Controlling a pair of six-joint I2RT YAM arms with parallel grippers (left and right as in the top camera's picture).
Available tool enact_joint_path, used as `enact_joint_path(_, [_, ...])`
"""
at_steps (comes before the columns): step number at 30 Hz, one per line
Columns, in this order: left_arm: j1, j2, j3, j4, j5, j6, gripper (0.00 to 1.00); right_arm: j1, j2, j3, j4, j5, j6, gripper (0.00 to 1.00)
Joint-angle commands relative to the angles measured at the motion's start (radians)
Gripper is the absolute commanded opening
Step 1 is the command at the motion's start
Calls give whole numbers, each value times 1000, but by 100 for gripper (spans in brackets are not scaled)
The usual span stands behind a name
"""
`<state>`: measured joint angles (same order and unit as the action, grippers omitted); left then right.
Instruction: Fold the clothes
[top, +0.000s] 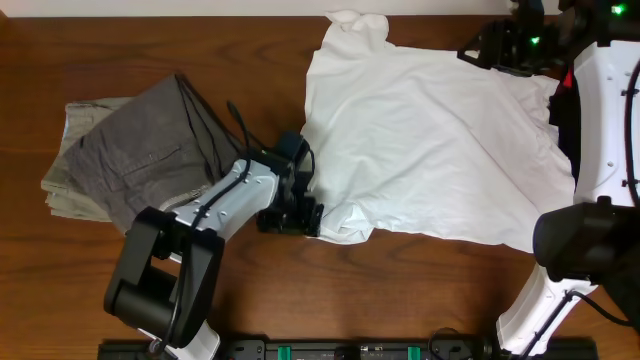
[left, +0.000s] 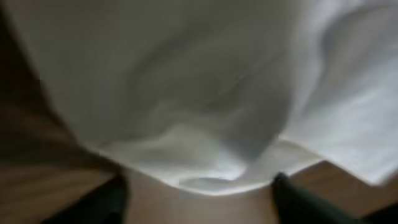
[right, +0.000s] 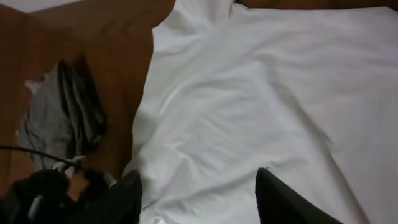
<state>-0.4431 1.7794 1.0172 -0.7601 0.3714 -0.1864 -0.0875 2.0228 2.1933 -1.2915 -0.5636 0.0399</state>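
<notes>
While the white T-shirt (top: 430, 150) lies spread but rumpled across the centre and right of the overhead frame, the left gripper (top: 300, 213) sits at its lower left corner. Its fingers (left: 292, 199) stand apart, and the curled hem lies between them, not yet pinched. The right gripper (top: 505, 45) hangs at the shirt's upper right edge, also apart and holding nothing. Grey trousers (top: 120, 150) lie folded at the left of the frame, clear of the shirt.

Assessment: the step in hand appears to be securing the hem corner to begin a fold.
- The left wrist view is blurred, so whether both layers sit between the fingers cannot be confirmed. A deeper bite before closing is advisable.
- The right gripper should take its own edge before any lift, so the cloth rises evenly.
- Carry the fabric low over the worktop (top: 400, 290). A one-sided pull would likely drag the shirt and deepen its creases.
- The bunched sleeve at the top of the frame wants flattening.
</notes>
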Motion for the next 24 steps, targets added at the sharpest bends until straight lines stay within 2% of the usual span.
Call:
enact_joint_path(1, [-2, 13, -41, 48, 6, -56, 60, 13, 8, -2, -4, 17, -19, 55])
enact_joint_path(2, [-2, 13, -53, 76, 6, -61, 56, 13, 8, -2, -6, 17, -19, 54])
enact_joint_path(3, [-2, 13, -60, 97, 6, -63, 46, 12, 8, -2, -7, 17, -19, 53])
enact_joint_path(4, [-2, 13, -64, 116, 3, -63, 32, 12, 8, -2, -9, 17, -19, 52])
enact_joint_path(5, [-2, 12, -62, 118, 2, -63, 10, 12, 8, -2, -11, 17, -19, 52])
enact_joint_path(6, [-1, 10, -59, 113, 2, -64, 6, 12, 8, -2, -12, 17, -19, 51])
enact_joint_path(11, [0, -15, 35, -64, -64, -67, 6, 12, 8, -2, -26, 17, -19, 51])
enact_joint_path(18, [-1, -47, 344, -443, -225, -24, 6, 12, 8, -2, -25, 17, -19, 50])
enact_joint_path(21, [-1, -47, 428, -476, -280, 14, 6, 12, 8, -2, -23, 17, -19, 50])
enact_joint_path(24, [-1, -46, 441, -422, -305, 30, 6, 12, 8, -2, -21, 17, -19, 50])
